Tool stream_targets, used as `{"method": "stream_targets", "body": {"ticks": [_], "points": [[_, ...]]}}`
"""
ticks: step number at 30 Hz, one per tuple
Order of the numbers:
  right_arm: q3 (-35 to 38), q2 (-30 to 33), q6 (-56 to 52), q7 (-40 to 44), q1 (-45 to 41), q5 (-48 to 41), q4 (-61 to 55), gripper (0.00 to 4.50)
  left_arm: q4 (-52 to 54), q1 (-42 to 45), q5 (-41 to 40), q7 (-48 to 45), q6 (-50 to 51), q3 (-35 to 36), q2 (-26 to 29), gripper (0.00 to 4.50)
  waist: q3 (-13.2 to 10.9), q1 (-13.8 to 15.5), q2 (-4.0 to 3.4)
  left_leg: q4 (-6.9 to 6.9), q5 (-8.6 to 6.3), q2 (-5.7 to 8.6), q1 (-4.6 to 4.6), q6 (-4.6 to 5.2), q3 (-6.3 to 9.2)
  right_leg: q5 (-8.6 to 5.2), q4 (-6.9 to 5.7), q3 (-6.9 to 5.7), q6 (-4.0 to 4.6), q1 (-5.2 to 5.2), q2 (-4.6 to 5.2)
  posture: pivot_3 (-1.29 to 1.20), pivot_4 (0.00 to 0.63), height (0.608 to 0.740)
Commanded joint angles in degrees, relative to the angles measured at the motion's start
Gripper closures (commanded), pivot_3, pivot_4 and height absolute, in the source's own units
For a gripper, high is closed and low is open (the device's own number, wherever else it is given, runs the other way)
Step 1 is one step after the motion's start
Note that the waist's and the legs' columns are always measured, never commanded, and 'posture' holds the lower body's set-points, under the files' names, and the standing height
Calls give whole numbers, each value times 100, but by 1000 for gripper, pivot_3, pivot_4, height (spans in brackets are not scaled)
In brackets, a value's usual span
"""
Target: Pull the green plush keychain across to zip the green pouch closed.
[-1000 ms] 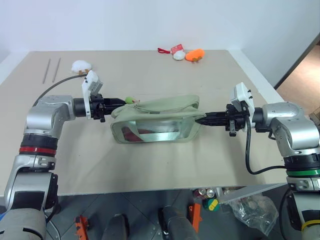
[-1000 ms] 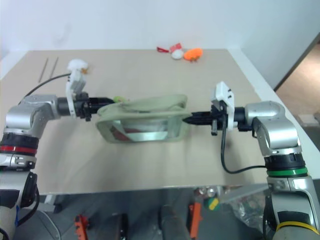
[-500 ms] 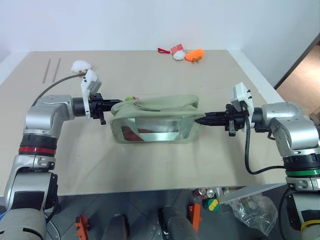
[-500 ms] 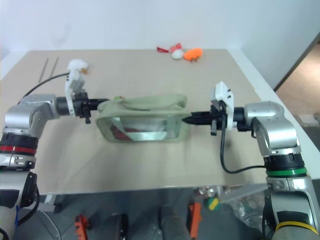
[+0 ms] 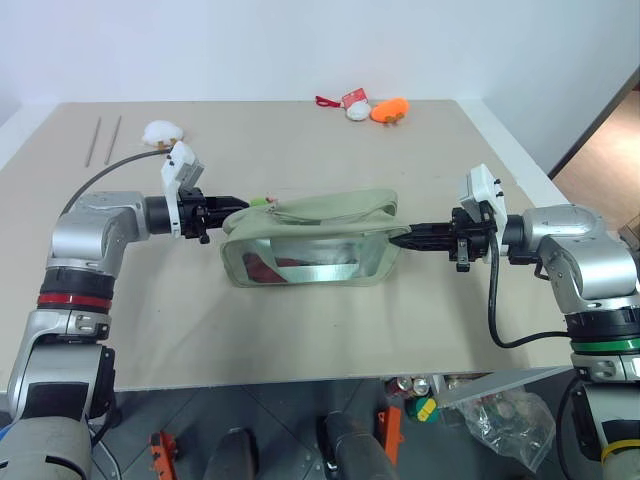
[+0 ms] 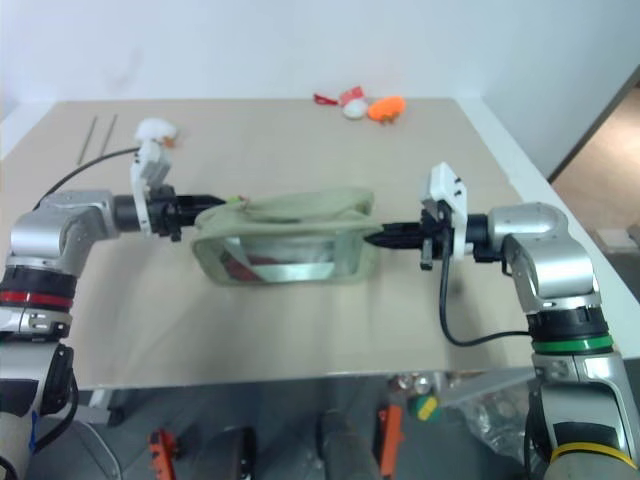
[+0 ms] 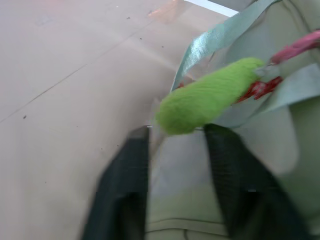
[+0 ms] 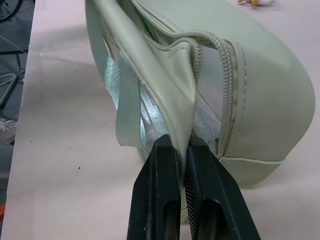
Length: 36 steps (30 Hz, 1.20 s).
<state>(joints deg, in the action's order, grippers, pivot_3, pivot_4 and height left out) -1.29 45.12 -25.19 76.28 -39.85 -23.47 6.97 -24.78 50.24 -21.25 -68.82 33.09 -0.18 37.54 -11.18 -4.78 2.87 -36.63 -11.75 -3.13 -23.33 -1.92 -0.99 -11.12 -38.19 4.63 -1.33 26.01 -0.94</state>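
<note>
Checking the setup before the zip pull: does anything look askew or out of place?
Yes. The green pouch gapes at its top, its flap bowed. The right gripper pinches one end. The left gripper stands open just short of the green plush keychain, not holding it.

Bright even indoor light, soft shadows on the table (image 5: 300, 330), left wrist view blurred close up

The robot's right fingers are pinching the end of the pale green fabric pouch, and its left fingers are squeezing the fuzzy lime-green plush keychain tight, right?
Not quite. In the left wrist view the left fingers stand open, with the fuzzy lime-green plush keychain lying loose just past them. The right fingers do pinch the pale green fabric pouch.
</note>
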Motion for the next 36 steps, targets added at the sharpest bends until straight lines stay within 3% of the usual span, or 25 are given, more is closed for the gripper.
{"method": "stream_targets", "body": {"ticks": [1,2,11,24,30,34,36], "points": [[130,12,1,24,-93,-128,-156,4500,-216,272,183,264,-214,53,-16,1261,0,6,0,0,0,0,0,0,0,0,0,0,0,0,0,0,150,740],[130,14,2,28,-95,-129,-150,4500,-263,299,205,274,-264,62,-32,964,0,7,0,-1,0,1,0,0,0,0,0,-1,0,0,0,0,150,740],[120,8,-13,44,-156,-133,-120,4500,-220,402,48,141,-709,209,-239,964,0,10,0,0,0,1,-1,0,1,0,0,0,-1,0,0,0,150,740],[134,19,-6,57,-195,-117,-91,4500,20,207,515,-308,-1389,-355,-253,964,0,13,0,-1,0,2,-1,0,0,1,0,2,-2,0,0,0,150,740],[132,17,25,53,-215,-96,-63,4500,46,200,401,-396,-1342,-246,-274,2751,0,13,0,-1,0,2,-1,0,0,1,0,2,-2,0,1,0,150,740],[123,16,48,70,-221,-88,-49,4500,116,154,215,-476,-1220,-127,-251,4168,0,13,0,-1,0,3,-1,0,0,1,0,2,-2,0,1,0,150,740],[112,10,61,77,-244,-76,-23,4500,55,184,163,-423,-1143,-65,-237,4429,0,13,0,-1,0,2,-1,0,0,1,0,2,-2,0,1,0,150,740]]}}
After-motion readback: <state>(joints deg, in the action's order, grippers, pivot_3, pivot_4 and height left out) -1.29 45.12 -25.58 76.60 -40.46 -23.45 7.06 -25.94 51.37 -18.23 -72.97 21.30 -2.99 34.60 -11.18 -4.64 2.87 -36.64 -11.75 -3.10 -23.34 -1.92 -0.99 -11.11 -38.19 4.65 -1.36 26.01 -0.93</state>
